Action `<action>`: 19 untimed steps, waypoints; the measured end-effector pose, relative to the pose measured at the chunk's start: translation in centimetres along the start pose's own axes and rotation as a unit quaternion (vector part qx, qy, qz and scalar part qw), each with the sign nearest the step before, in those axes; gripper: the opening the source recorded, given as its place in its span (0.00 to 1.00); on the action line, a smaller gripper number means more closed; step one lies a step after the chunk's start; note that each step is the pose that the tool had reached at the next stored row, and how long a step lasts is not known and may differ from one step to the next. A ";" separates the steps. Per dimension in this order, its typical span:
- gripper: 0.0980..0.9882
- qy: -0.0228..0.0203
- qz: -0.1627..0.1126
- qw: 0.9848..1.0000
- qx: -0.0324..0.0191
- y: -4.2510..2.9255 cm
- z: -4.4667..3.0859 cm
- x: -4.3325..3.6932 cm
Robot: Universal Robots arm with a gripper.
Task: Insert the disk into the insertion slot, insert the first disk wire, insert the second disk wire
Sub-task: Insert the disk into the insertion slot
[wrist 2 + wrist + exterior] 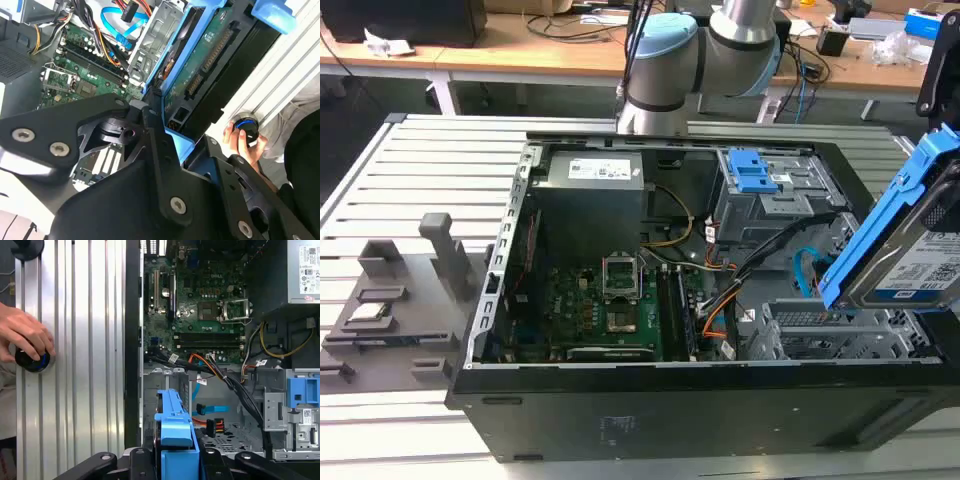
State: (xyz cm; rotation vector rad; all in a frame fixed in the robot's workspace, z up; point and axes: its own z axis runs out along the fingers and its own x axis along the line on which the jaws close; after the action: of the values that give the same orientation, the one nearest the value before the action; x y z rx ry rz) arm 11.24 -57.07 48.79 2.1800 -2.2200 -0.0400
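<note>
Black linkages of the end effector [176, 462] crowd the foreground in both wrist views, their fingers closed on the blue frame of the disk [175, 427], one finger on each side. Gripping the frame rather than the drive body probably keeps the circuit board and connector edge clear.

In the exterior view the one disk hangs tilted, at the exterior view's right, above the corner of the open computer case [510, 260]. It is over the insertion slot [820, 335] but apart from it, so it is not yet seated. The tilt looks meant to line its long edge up with the cage mouth.

Two drive cages sit in the case: the empty insertion slot and a second cage with a blue tab [760, 185] farther in. One first disk wire [216, 426] and one second disk wire [210, 409] lie loose in the bay beneath the disk, with neither plug attached to the drive.

Off the case, one person's hand [25, 332] rests on a round black button with a blue ring [32, 360] on the slatted tabletop [80, 365], likely as a safety hold.
</note>
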 end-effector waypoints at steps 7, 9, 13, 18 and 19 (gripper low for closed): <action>0.30 0.000 0.000 1.000 0.000 0.56 1.47 -0.22; 0.30 -0.001 0.000 1.000 0.000 0.78 1.78 -0.49; 0.30 -0.001 0.000 1.000 0.000 1.41 3.01 -1.65; 0.30 0.000 0.007 1.000 0.000 1.49 4.34 -1.76; 0.30 0.000 0.007 1.000 0.000 1.57 4.52 -1.76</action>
State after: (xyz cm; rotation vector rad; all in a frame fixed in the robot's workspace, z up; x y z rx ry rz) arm 9.53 -55.29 44.33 2.1643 -2.2358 -0.0407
